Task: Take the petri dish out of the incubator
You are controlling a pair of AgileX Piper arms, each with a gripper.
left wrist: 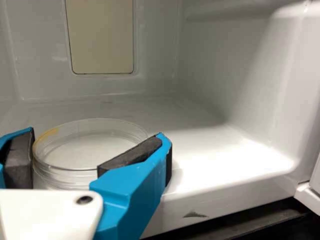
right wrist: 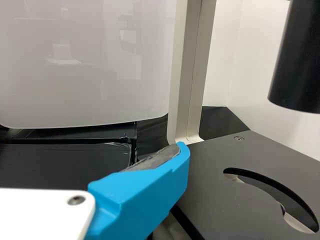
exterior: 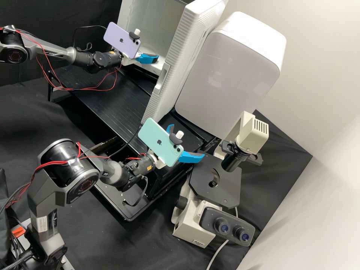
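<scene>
A clear round petri dish (left wrist: 82,147) rests on the white floor of the incubator (left wrist: 225,150), near its front lip. My left gripper (left wrist: 95,137) is inside the open chamber, its two blue fingers pressed to opposite sides of the dish, shut on it. From the high camera that gripper (exterior: 149,58) sits at the incubator's opening, beside the swung-out white door (exterior: 180,56). My right gripper (exterior: 183,144) hangs open and holds nothing, low in front of the door and just above the black microscope stage (right wrist: 240,170); one blue finger (right wrist: 150,185) is seen.
A white microscope (exterior: 210,221) with its black stage (exterior: 217,183) and a large white housing (exterior: 228,71) stands right of the incubator. A black ribbed platform (exterior: 112,101) runs in front of the incubator. Red cables trail along both arms.
</scene>
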